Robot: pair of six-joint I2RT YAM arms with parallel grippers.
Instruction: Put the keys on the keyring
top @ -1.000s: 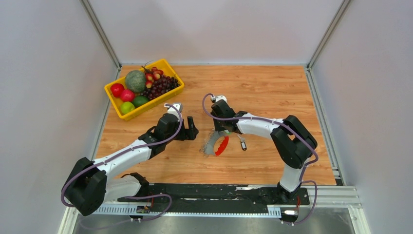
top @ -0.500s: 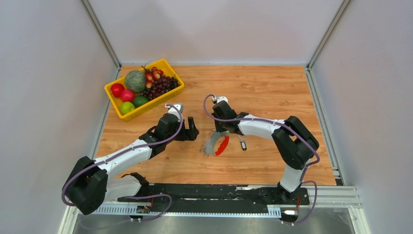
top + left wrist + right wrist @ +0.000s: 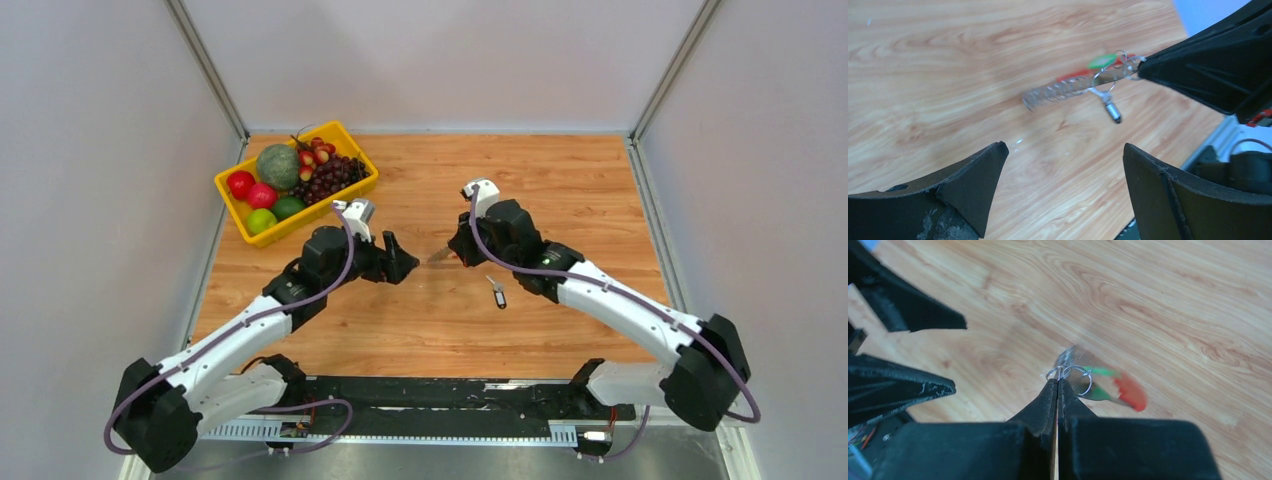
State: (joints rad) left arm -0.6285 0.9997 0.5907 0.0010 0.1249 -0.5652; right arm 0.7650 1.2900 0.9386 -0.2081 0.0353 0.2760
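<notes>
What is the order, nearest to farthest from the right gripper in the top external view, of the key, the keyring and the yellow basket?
1. keyring: pinched by the right gripper, at the tip of its shut jaws.
2. key: lying loose, below and to the right in the view.
3. yellow basket: far off at the upper left.

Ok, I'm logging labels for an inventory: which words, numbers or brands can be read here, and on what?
No text can be read in any view.
Red tag on the keyring, pinched in the right hand: blurred, no print can be made out.
Key on the table: too small to show any marking.
</notes>
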